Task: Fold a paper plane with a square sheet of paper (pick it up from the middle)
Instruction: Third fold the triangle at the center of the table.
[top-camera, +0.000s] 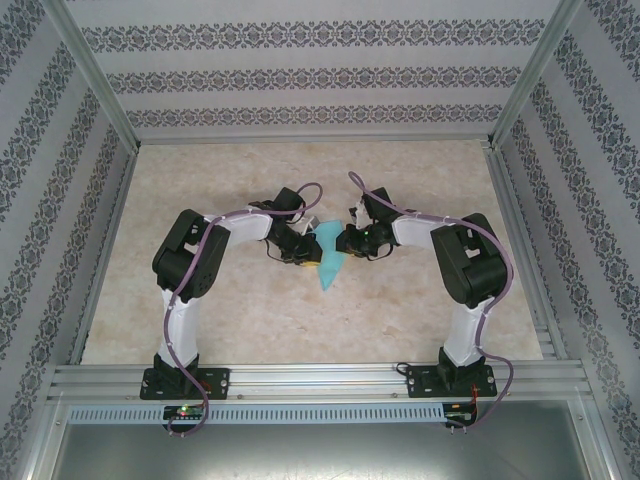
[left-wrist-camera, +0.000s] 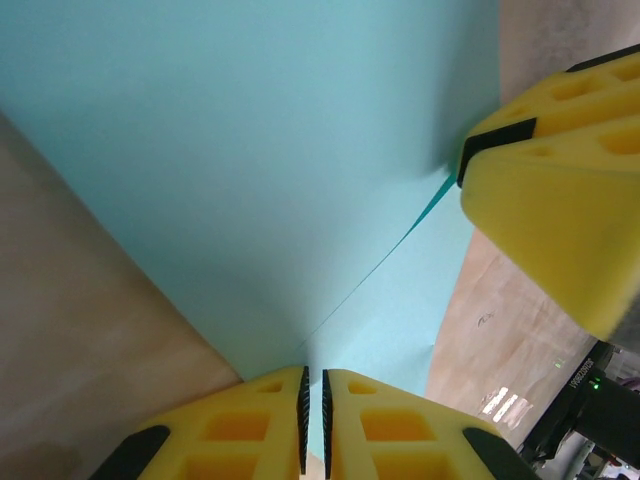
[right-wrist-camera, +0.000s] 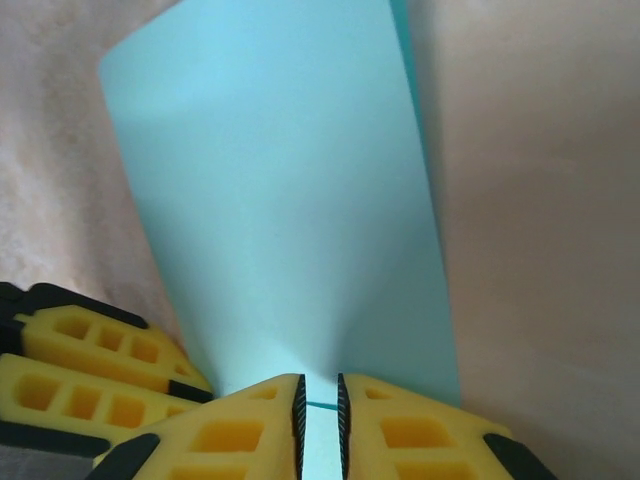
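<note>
Beige marbled tabletop (top-camera: 250, 310), patterned walls (top-camera: 300, 80)

This is a robotics lab test cell rather than a lived-in room. An aluminium frame (top-camera: 95, 80) of slotted profile boxes in a marble-look worktop (top-camera: 250, 320), with flat wall panels (top-camera: 310, 75) of patterned wallpaper. Two robot arms (top-camera: 190, 260) stand bolted to a metal rail (top-camera: 320, 380), with purple cables (top-camera: 213, 238) along them.

L arm (top-camera: 190, 262): elbow raised, forearm angled inward. L claw (left-wrist-camera: 313, 378): pads slightly apart over folded paper (left-wrist-camera: 250, 180). R arm (top-camera: 465, 262): mirrored pose. R claw (right-wrist-camera: 320, 385): pads slightly apart over same paper. Claws near, facing each other.
</note>
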